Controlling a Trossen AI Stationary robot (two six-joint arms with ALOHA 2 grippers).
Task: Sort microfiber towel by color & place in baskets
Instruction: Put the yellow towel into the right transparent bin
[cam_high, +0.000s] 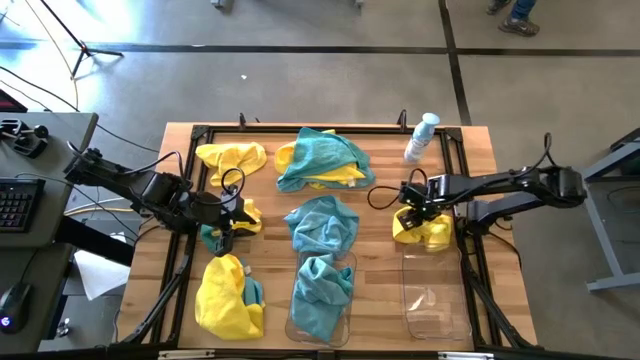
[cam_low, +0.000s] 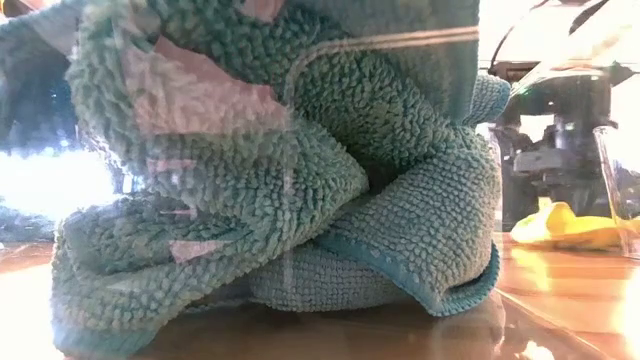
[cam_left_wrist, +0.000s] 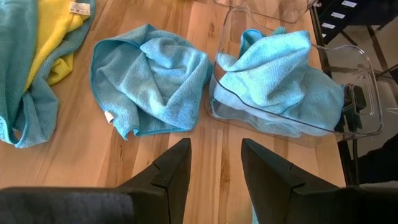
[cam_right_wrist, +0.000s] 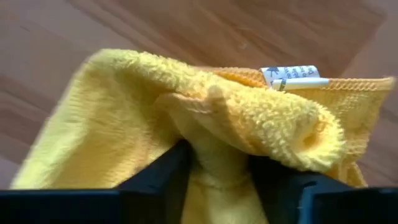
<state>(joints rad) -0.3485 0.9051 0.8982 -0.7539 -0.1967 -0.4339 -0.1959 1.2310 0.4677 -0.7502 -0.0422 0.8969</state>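
My right gripper (cam_high: 413, 212) points down onto a bright yellow microfiber towel (cam_high: 422, 233) at the table's right. That towel lies just beyond the empty clear basket (cam_high: 436, 300). The gripper is closing on a bunch of the towel (cam_right_wrist: 205, 106). My left gripper (cam_left_wrist: 214, 155) hovers open at the table's left, with bare wood between its fingers. It hangs over a small teal and yellow heap (cam_high: 228, 228). A teal towel (cam_high: 320, 222) lies mid-table. Another teal towel (cam_left_wrist: 280, 74) fills the middle basket (cam_left_wrist: 367, 74). My right gripper is closing on a raised fold of the yellow towel (cam_right_wrist: 214, 158) between its two fingers (cam_right_wrist: 168, 177). It comes from above, pointing down. The cloth bulges up around the fingers, and the towel's spread part (cam_right_wrist: 81, 137) lies slack on the wood.
A white and blue spray bottle (cam_high: 421, 137) stands at the far right. A yellow towel (cam_high: 232, 158) and a teal-over-yellow pile (cam_high: 322, 158) lie along the far side. A yellow and teal bundle (cam_high: 228, 298) sits near left. A black frame (cam_high: 190, 150) borders the table.
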